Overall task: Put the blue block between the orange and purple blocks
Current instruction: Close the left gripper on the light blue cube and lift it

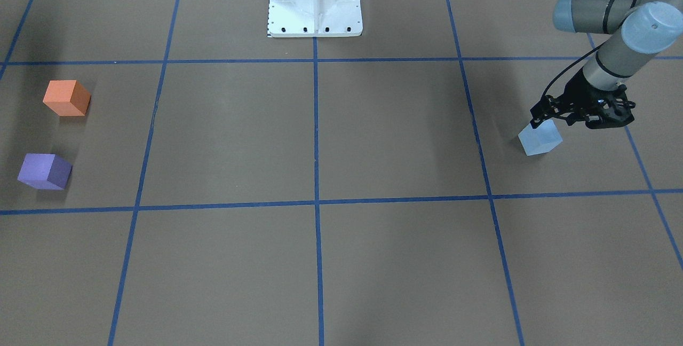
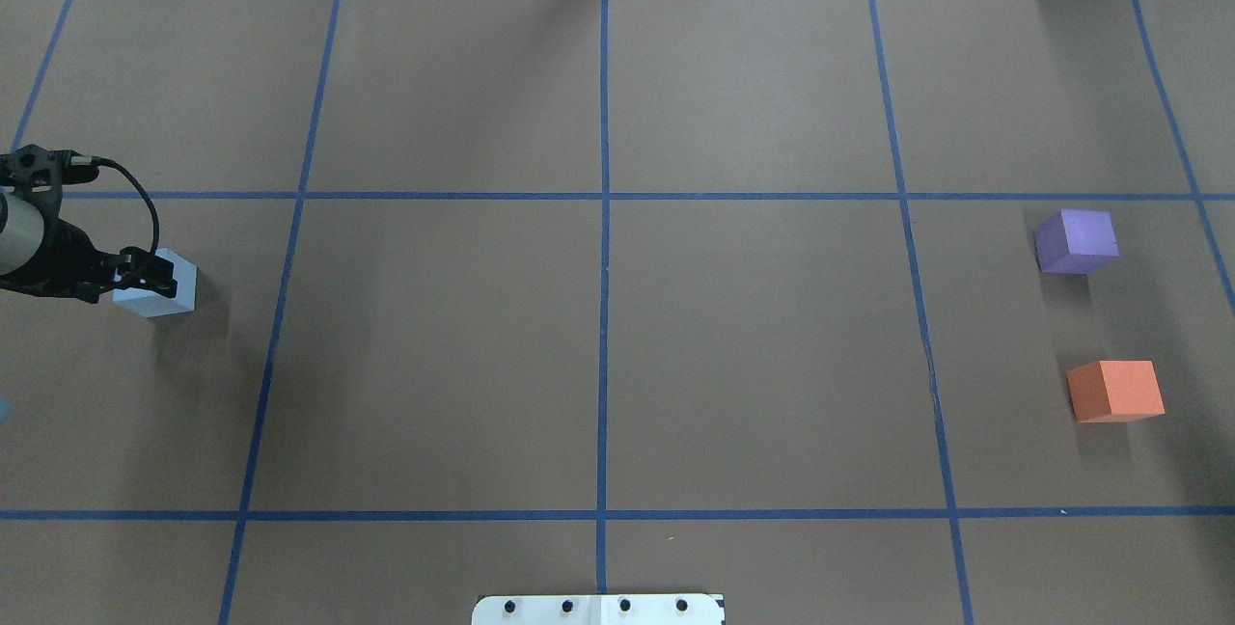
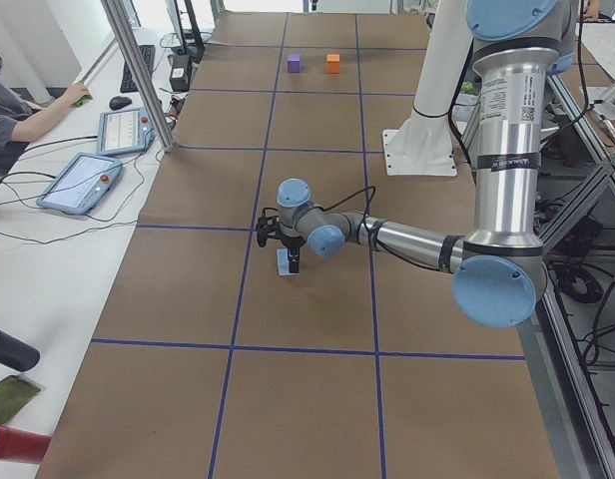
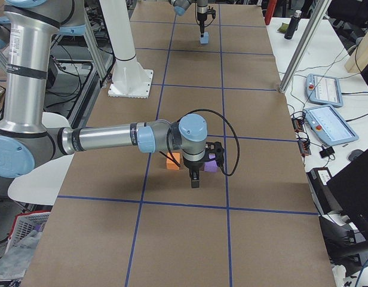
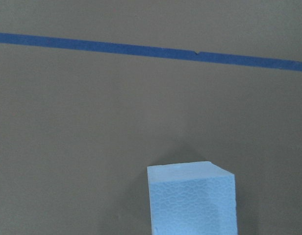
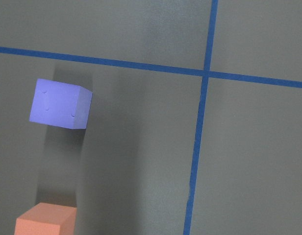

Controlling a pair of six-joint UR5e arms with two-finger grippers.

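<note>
Look for the blue block (image 1: 540,140) far out on the robot's-left side of the base plate (image 1: 315,15), apparently resting on the table (image 2: 598,336), with the left pincer (image 2: 145,275) above it. Cannot tell whether clamped on it or apart with slack. Expect the first risk right there: lifting on a light or off-centre hold, then twisting or dropping the block along a long carry past the base plate. Find the orange block (image 2: 1116,391) and purple block (image 2: 1077,241) well over on the base plate's opposite side, orange nearer the base plate, purple farther out, with a gap seemingly just wide enough for a third block. Beware a tilted or rotated arrival into so tight a slot: nudging either neighbour, or landing on an edge. Mind also the right pincer (image 4: 195,179), low and just beyond that pair, farther from the base plate, open-or-closed state impossible to tell from the one view showing it. Risks an arm-to-arm brush on a cross-table reach, or a fumbled handover.
</note>
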